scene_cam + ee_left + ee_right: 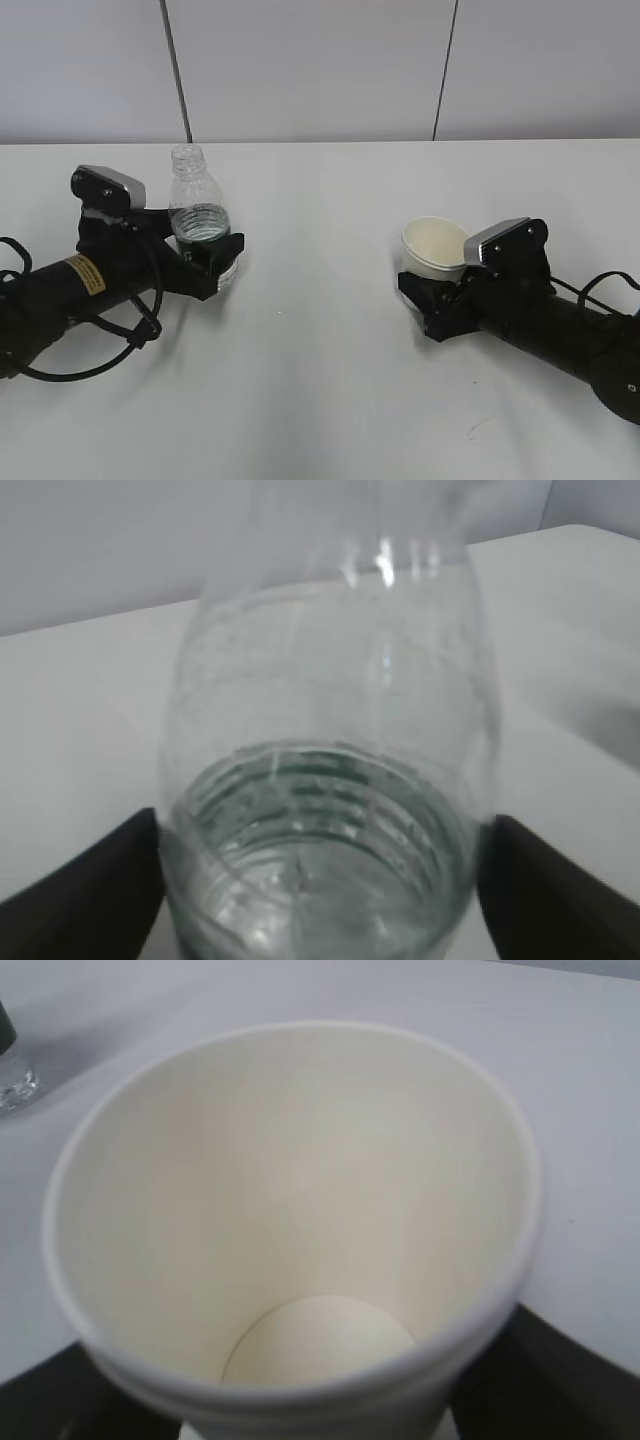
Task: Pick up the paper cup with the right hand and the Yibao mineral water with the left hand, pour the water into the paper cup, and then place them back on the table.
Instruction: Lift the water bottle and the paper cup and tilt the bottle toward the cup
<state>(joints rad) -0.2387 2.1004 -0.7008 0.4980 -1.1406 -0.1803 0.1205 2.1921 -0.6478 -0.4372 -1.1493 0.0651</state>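
Observation:
The Yibao mineral water (200, 205) is a small clear, uncapped bottle with a dark green label, standing at the left of the table (320, 360). My left hand's gripper (215, 258) is shut on its lower body. In the left wrist view the bottle (330, 730) fills the frame, and the black fingers (90, 895) press against both its sides. At the right, the cream-white paper cup (432, 248) sits in my right hand's gripper (425, 290), which is shut on its lower wall. Seen from the right wrist, the cup (300, 1190) is dry inside, with dark fingers (545, 1380) on either side.
Bottle and cup stand about a third of the table's width apart, with bare white tabletop between them. A pale wall (320, 60) runs behind the far edge. Black cables (90, 350) loop beside the left arm. The bottle's base (12, 1080) shows at the right wrist view's upper left.

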